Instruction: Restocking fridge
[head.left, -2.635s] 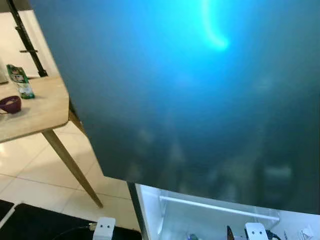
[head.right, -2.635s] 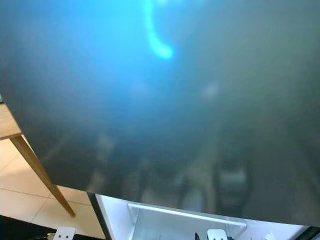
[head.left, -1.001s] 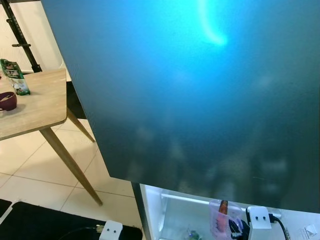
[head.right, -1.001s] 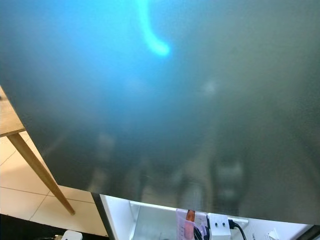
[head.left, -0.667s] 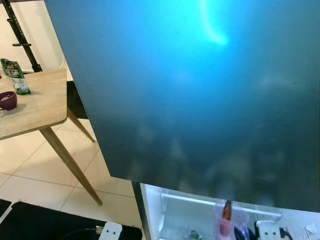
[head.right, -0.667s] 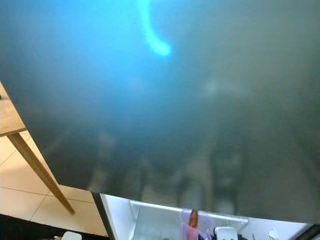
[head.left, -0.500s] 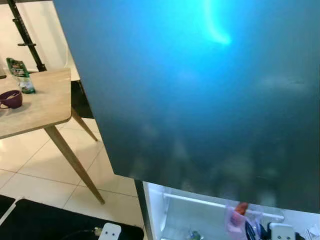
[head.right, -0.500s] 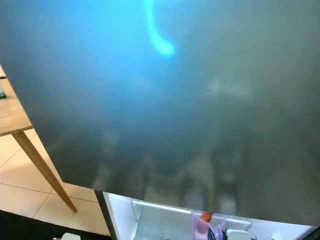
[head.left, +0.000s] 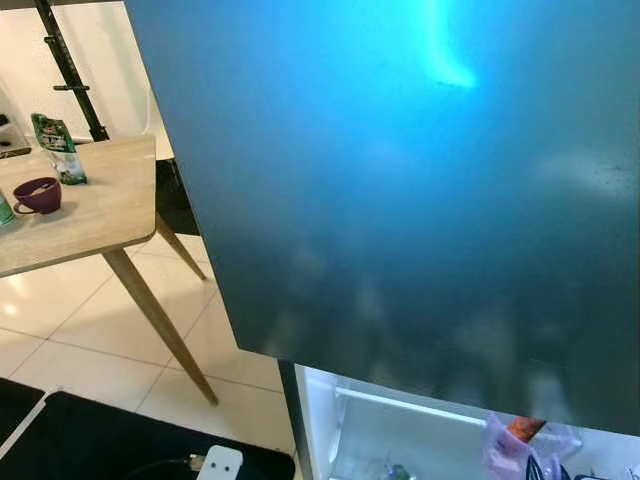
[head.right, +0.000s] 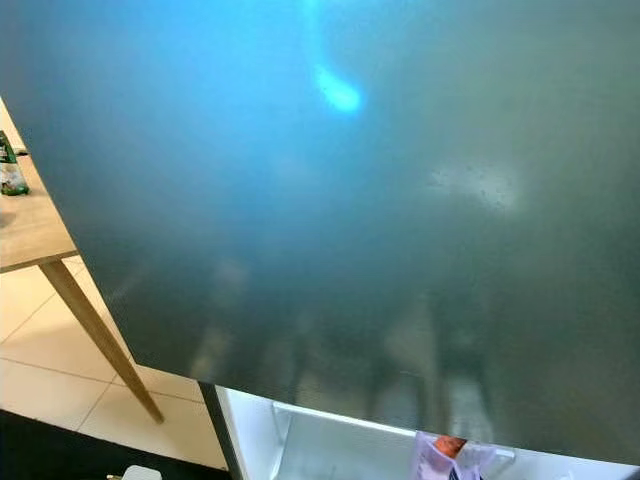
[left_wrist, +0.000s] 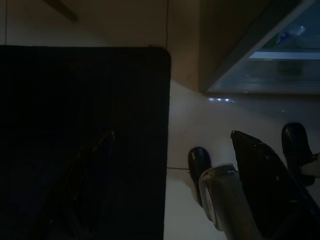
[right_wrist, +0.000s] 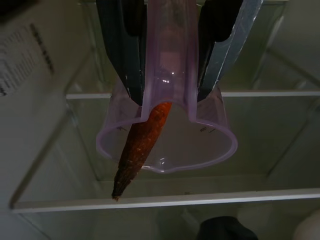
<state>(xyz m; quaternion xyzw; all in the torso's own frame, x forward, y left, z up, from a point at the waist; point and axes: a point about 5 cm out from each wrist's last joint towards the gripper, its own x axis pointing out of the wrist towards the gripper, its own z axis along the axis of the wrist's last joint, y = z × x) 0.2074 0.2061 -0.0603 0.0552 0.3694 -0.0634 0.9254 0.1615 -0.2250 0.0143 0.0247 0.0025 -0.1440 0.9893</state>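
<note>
The right gripper (right_wrist: 170, 60) holds a see-through purple cup (right_wrist: 167, 135). Its two black fingers (right_wrist: 120, 55) squeeze the cup's handle from both sides. A carrot (right_wrist: 140, 145) sits inside the cup and leans, and its thin tip pokes out past the rim. The cup and carrot are right at the ends of the fingers, and they are held up in front of the open fridge. Just past the cup there are clear fridge shelves (right_wrist: 165, 200), one above another. In the head views, the cup with the carrot peeks out just under the bottom edge of the big dark fridge door (head.left: 400, 200), in front of a white shelf rail (head.left: 410, 408).

The left gripper (left_wrist: 250, 165) hangs low over the floor (left_wrist: 200, 120). Its fingers are apart, though that picture is very dark. A black mat (left_wrist: 80, 140) lies on the floor beside it.

Far off to the robot's left stands a wooden table (head.left: 90, 215). On it are a small purple bowl (head.left: 38, 194) and a green packet (head.left: 58, 148), near each other.
</note>
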